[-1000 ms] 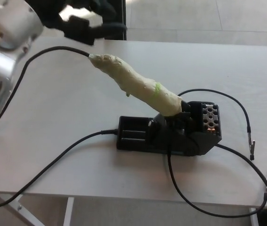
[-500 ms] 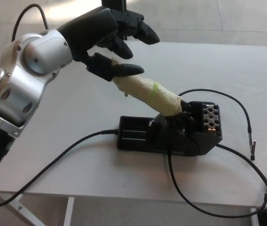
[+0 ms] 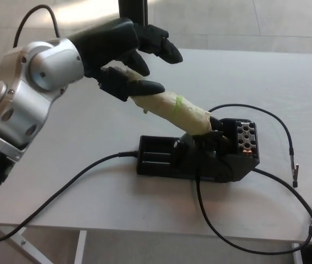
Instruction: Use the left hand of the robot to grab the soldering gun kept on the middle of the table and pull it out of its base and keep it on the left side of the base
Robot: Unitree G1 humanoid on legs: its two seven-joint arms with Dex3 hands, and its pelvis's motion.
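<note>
Head view. Compared with half a second ago, the robot's black left hand sits slightly lower and a little further left over the rear end of the soldering gun, a pale cream, tape-wrapped, club-shaped handle. One second ago the hand was blurred at the top edge and well clear of the handle. The thumb now lies across the top of the handle's upper end, and the two thick fingers stretch out above it with a gap between them and the handle; fingers spread, not clenched, nothing grasped. The silver forearm and wrist come in from the left edge. Right hand not in view.

The soldering gun has not moved: it is tilted, front end seated in the black plastic base in the middle of the table, rear end raised toward the upper left. A small green mark shows on the handle near its middle.

Around it: the base has a perforated block at its right end. A thin black cable runs from the base's left side down off the front-left table edge. Another black lead loops right, ending in a metal clip near the right edge.

Surface: light beige tabletop. Beyond it, pale tiled floor and a dark upright post.
</note>
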